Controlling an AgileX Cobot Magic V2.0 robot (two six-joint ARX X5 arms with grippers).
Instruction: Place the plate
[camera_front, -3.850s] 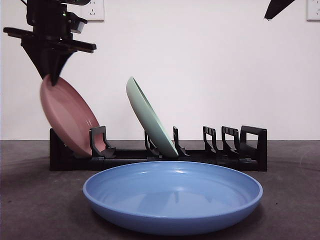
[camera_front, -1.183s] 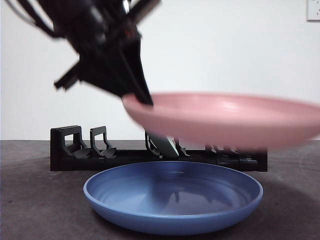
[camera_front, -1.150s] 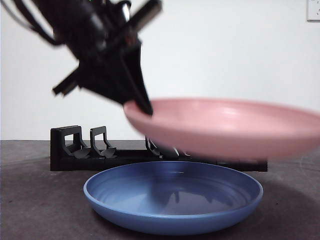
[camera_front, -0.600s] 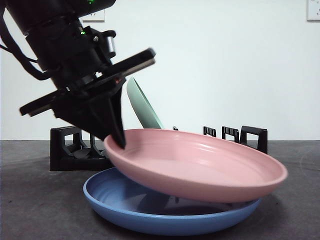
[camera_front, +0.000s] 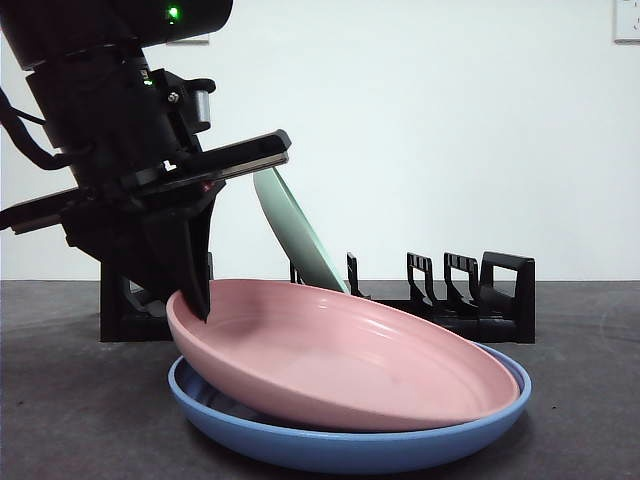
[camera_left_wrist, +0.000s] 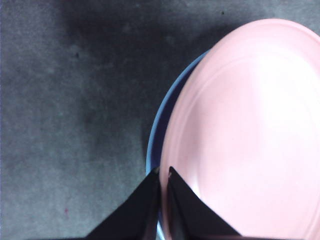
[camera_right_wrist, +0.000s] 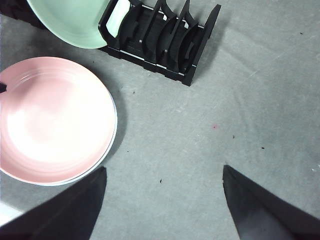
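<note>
My left gripper (camera_left_wrist: 161, 172) pinches the rim of the round pink plastic plate (camera_front: 340, 360), which lies tilted in the wide blue plate (camera_front: 350, 445), far edge down. I'd lower the held rim gently before releasing. My right gripper (camera_right_wrist: 162, 177) waits wide apart, well clear.

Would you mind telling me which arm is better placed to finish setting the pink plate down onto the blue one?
Left. Its end effector is shut on the pink plate at the rim, tilted onto the blue plate. The right end effector hangs open, apart from both.
</note>
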